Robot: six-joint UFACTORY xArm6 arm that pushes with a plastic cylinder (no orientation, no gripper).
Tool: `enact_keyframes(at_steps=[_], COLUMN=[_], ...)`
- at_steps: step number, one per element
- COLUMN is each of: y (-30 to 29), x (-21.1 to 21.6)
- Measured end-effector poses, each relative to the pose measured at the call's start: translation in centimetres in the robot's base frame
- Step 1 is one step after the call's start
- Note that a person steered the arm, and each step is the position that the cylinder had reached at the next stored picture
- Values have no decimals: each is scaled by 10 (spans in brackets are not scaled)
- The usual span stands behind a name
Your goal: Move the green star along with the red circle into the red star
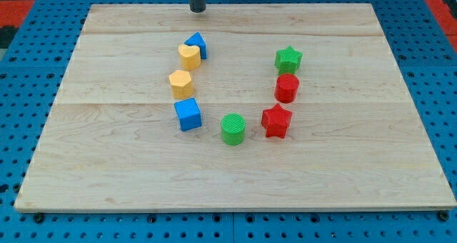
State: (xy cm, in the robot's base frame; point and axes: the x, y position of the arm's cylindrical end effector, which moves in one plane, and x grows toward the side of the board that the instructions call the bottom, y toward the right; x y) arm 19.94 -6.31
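Camera view shows a pale wooden board (343, 171) lying on a blue perforated table (21, 71), with eight small plastic blocks set out in a loose U shape. My tip (198, 11), the lower end of the straight dark rod, sits at the view's top edge of the board, well apart from every block; the nearest one is the blue block below it. There is no gripper on this arm, only the rod, so nothing is spread, pressed together or pinching anything.

On the view's right, three blocks form a short column. The green star-shaped block (288, 58) is at the top, the red round block (286, 88) is just below it and looks to be touching or nearly touching it, and the red star-shaped block (276, 121) sits just below that, slightly toward the view's left. Whether the red circle touches the red star I cannot tell.

A green round block (233, 129) stands near the red star, on its left. On the view's left, from top to bottom, are a blue block of unclear angular shape (197, 44), a yellow heart-like block (188, 56) touching it, a yellow many-sided block (181, 83), and a blue cube (188, 114).
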Motion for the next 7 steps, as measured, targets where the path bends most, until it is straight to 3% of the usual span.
enact_keyframes(at_steps=[2, 5, 6, 7], y=[-2, 151, 151, 155], x=[0, 32, 39, 92])
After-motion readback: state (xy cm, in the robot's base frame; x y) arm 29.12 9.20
